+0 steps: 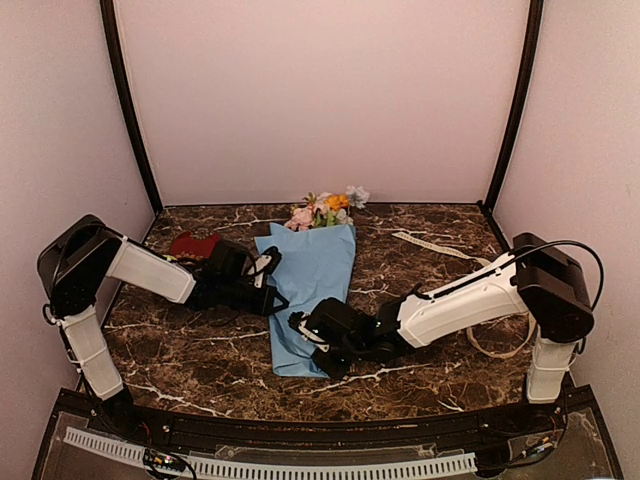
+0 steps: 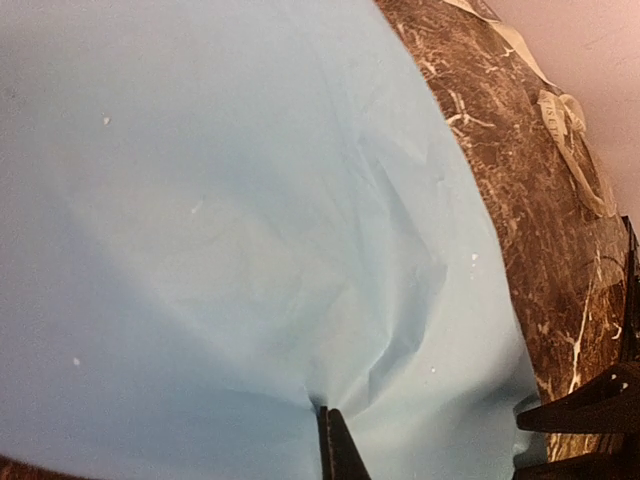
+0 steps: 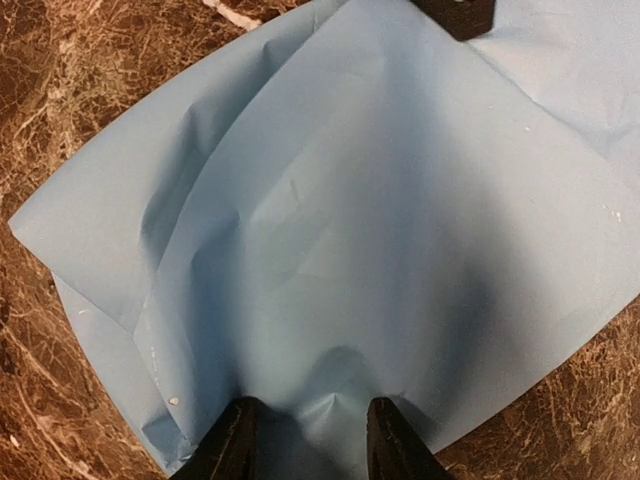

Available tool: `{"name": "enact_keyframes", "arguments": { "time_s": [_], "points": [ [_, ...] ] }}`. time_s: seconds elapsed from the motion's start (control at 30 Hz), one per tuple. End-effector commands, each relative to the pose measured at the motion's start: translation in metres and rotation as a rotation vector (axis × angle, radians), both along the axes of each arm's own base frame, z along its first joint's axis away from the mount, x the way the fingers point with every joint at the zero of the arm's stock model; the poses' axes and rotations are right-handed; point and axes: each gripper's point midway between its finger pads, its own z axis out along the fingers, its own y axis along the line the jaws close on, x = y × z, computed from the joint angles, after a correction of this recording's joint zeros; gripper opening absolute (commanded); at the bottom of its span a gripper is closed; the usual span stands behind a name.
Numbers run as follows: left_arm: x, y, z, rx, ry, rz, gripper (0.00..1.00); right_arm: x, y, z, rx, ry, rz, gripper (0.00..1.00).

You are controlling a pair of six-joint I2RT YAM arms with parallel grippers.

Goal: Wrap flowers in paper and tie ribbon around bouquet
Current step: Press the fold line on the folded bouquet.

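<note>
The light-blue paper [image 1: 312, 285] lies folded into a long wrap across the middle of the table. The flowers [image 1: 325, 209] stick out of its far end, orange, pink and white. My left gripper [image 1: 272, 287] is at the wrap's left edge, shut on a pinch of the paper [image 2: 250, 220], with creases running from the closed fingertips [image 2: 338, 440]. My right gripper [image 3: 310, 432] stands open on the near end of the paper [image 3: 360, 220], fingers [image 3: 235, 440] pressed on the sheet with a small pucker raised between them. The cream ribbon [image 1: 432, 244] lies loose at the right.
A red object [image 1: 195, 243] lies behind the left arm. The ribbon [image 2: 565, 115] runs on to a loop [image 1: 503, 347] by the right arm's base. Dark marble table [image 1: 200, 350] shows around the wrap, with pink walls close on three sides.
</note>
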Motion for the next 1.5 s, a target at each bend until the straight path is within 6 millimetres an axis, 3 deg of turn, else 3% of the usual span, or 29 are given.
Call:
{"name": "enact_keyframes", "arguments": {
  "time_s": [0.0,0.13,0.37,0.47,0.6,0.73,0.97,1.07,1.2,1.3,1.37,1.47],
  "points": [
    [0.004,0.033,-0.028,0.092,0.051,0.113,0.00,0.000,-0.021,-0.018,-0.058,0.009,-0.035,0.38],
    [0.001,0.040,-0.041,0.117,0.066,0.135,0.00,0.000,-0.025,-0.009,-0.071,-0.012,-0.015,0.40],
    [-0.003,0.038,-0.055,0.101,0.079,0.125,0.00,-0.013,0.008,0.077,0.156,-0.029,0.149,0.45],
    [-0.003,0.037,-0.058,0.092,0.081,0.122,0.00,-0.018,0.023,0.096,0.239,0.003,0.196,0.46],
    [-0.003,0.037,-0.063,0.095,0.092,0.121,0.00,-0.005,0.039,0.077,0.197,0.018,0.164,0.36],
    [-0.004,0.038,-0.067,0.097,0.101,0.121,0.00,-0.007,0.053,0.042,0.140,0.097,0.171,0.22],
    [-0.001,0.037,-0.065,0.104,0.095,0.111,0.00,-0.026,0.042,-0.014,0.037,0.213,0.192,0.07],
    [0.004,0.037,-0.064,0.116,0.085,0.112,0.00,-0.040,0.036,-0.021,0.024,0.256,0.223,0.04],
    [0.005,0.038,-0.063,0.120,0.081,0.111,0.00,-0.066,0.031,-0.010,0.024,0.285,0.319,0.00],
    [0.004,0.038,-0.064,0.124,0.083,0.108,0.00,-0.080,0.028,0.015,0.060,0.298,0.389,0.00],
    [0.003,0.038,-0.065,0.124,0.086,0.105,0.00,-0.079,0.030,0.040,0.137,0.298,0.409,0.00],
    [0.003,0.038,-0.065,0.122,0.087,0.102,0.00,-0.058,0.036,0.072,0.251,0.285,0.368,0.00]
  ]
}}
